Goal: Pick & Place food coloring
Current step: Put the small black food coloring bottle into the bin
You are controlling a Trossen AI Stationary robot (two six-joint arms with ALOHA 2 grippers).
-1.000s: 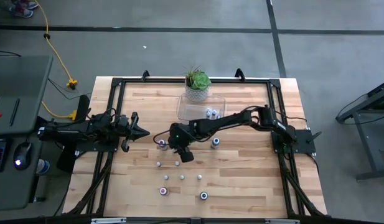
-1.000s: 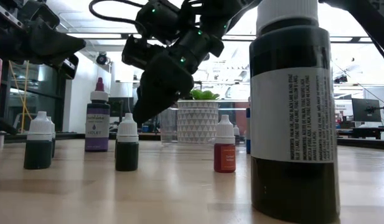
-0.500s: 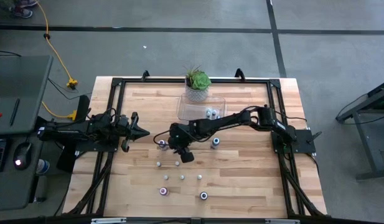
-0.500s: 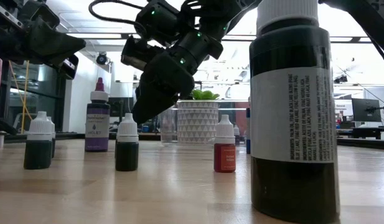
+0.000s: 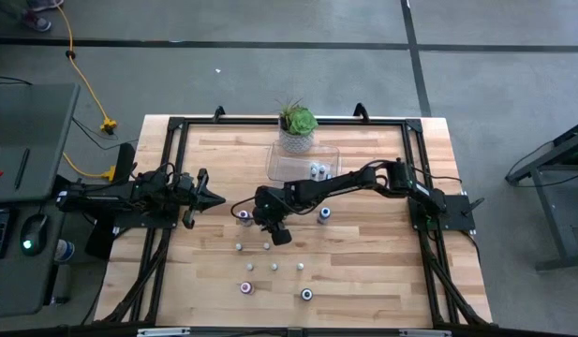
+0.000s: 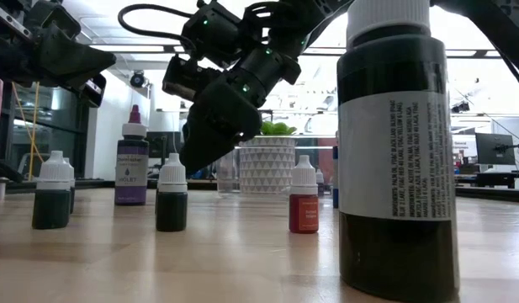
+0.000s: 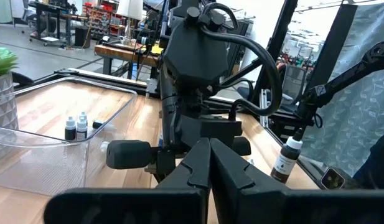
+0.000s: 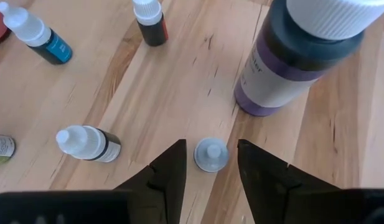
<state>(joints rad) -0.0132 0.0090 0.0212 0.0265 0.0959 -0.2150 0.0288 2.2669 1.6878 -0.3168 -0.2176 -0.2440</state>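
Right now, status:
right gripper point(image 8: 210, 163): fingers part-open straddling a small white-capped bottle point(image 8: 211, 154) — cap sits between the tips, nothing clamped yet; lined up from above so the squeeze lands on the cap.
big purple bottle point(image 8: 290, 59): just beside, may crowd one finger.
tray point(image 5: 279, 166): at least 3 bottles already inside.
left gripper point(image 5: 206, 197): parked at table's left side — closed, empty.

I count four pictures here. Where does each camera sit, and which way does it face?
High view: overhead, facing straight down; both arms over the wooden table.
Low view: tabletop height, looking level; right gripper above bottles.
Left wrist view: on the left arm, past the left gripper toward the right arm.
Right wrist view: facing down past the right gripper onto a white-capped bottle.
Shared: violet bottle, low and right wrist.
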